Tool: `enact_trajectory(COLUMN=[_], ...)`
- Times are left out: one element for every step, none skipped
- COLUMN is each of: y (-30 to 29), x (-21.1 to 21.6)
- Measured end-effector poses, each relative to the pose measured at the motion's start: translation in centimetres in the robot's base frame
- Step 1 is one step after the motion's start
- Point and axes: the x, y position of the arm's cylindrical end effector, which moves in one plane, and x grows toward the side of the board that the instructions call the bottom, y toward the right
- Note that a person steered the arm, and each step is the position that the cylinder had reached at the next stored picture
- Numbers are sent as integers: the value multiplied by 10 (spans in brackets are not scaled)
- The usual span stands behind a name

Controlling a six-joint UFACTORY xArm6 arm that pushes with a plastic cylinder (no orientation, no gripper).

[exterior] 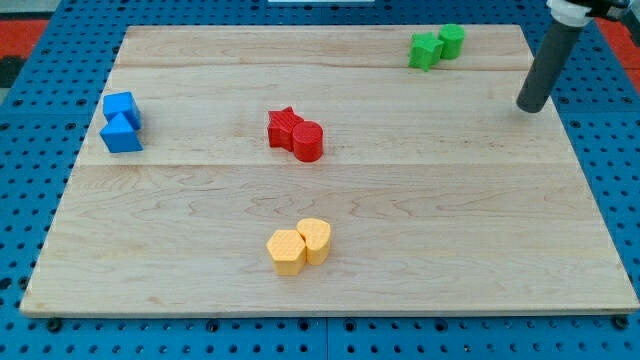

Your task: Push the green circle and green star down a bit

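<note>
The green star (425, 50) and the green circle (452, 41) sit touching each other near the top right of the wooden board (180, 230), the star on the left. My tip (530, 106) is at the view's right, below and to the right of both green blocks, apart from them.
A red star (285, 127) and red circle (309, 141) touch near the board's middle. Two blue blocks (121, 123) sit at the left. Two yellow blocks (300, 245) sit at the bottom middle. A blue pegboard (30, 120) surrounds the board.
</note>
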Motion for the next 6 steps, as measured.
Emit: enact_trajectory(y=[12, 24, 60, 61, 26, -90], x=[-18, -45, -99, -145, -157, -144])
